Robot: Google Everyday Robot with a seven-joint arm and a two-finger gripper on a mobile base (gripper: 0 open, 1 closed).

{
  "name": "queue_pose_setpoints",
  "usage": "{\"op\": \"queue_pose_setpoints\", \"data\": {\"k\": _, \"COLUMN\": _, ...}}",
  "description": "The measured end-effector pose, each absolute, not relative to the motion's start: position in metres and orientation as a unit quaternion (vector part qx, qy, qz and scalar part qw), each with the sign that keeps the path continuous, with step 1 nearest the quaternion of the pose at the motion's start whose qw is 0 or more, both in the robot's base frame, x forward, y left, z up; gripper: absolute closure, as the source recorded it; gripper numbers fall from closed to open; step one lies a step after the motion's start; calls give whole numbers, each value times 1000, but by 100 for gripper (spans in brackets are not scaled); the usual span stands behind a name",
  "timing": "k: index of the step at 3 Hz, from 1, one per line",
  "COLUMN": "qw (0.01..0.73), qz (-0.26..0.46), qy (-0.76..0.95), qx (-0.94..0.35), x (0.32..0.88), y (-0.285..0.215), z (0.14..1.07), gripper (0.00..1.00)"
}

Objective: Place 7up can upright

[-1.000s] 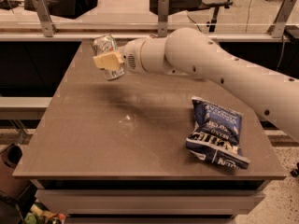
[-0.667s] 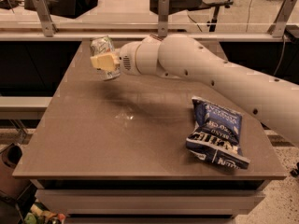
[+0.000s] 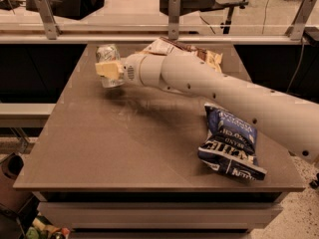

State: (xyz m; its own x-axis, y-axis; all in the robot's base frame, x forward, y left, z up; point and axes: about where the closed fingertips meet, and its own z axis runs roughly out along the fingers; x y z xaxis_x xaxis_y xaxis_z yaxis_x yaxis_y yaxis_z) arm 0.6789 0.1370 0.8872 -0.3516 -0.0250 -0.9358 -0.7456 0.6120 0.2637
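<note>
The 7up can (image 3: 107, 55) is a small pale can with a shiny silver end, held near upright above the far left part of the brown table (image 3: 124, 138). My gripper (image 3: 110, 69) is shut on the 7up can, with a cream finger pad (image 3: 108, 68) across its side. The can's middle is hidden behind the pad. The white arm reaches in from the right, across the table.
A dark blue snack bag (image 3: 230, 142) lies at the table's right front. A pale and brown snack bag (image 3: 185, 52) lies at the back, partly hidden behind the arm. A rail with metal posts (image 3: 173, 14) runs behind the table.
The gripper with the can has moved a little left and down toward the table top. The can has tilted closer to upright.
</note>
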Motion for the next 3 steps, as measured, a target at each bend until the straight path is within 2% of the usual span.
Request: {"op": "queue_pose_setpoints", "data": {"k": 3, "qw": 498, "qz": 354, "qy": 765, "qx": -204, "x": 690, "y": 124, "z": 858, "gripper": 100}}
